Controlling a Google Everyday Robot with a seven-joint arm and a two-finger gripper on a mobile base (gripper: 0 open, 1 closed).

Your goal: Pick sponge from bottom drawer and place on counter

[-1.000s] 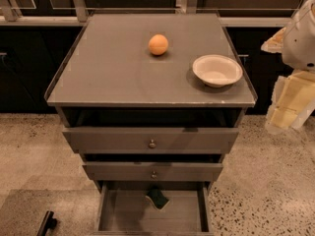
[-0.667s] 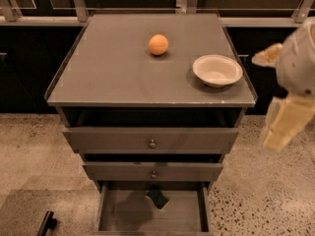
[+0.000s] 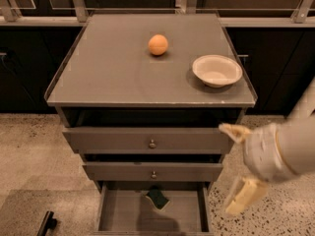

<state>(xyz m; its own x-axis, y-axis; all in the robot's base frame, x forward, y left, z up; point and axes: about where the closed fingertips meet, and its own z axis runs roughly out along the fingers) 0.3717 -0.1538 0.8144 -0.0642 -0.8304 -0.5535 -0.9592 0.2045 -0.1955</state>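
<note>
The sponge (image 3: 157, 199), dark green over a pale yellow layer, lies tilted at the back middle of the bottom drawer (image 3: 125, 213), which is pulled open. The grey-brown counter (image 3: 108, 73) tops the cabinet. My gripper (image 3: 237, 164) hangs in the air at the right of the cabinet, level with the two upper drawers, above and to the right of the sponge. Its pale fingers (image 3: 244, 196) are spread apart and hold nothing.
An orange (image 3: 158, 44) and a white bowl (image 3: 216, 70) sit on the counter. Two knobbed drawers (image 3: 150, 141) stick out slightly above the bottom one. A dark object (image 3: 47, 223) lies on the speckled floor at the lower left. Dark cabinets stand behind.
My gripper has moved left and down, from beside the counter's right edge to beside the drawer fronts. The sponge, orange and bowl have not moved.
</note>
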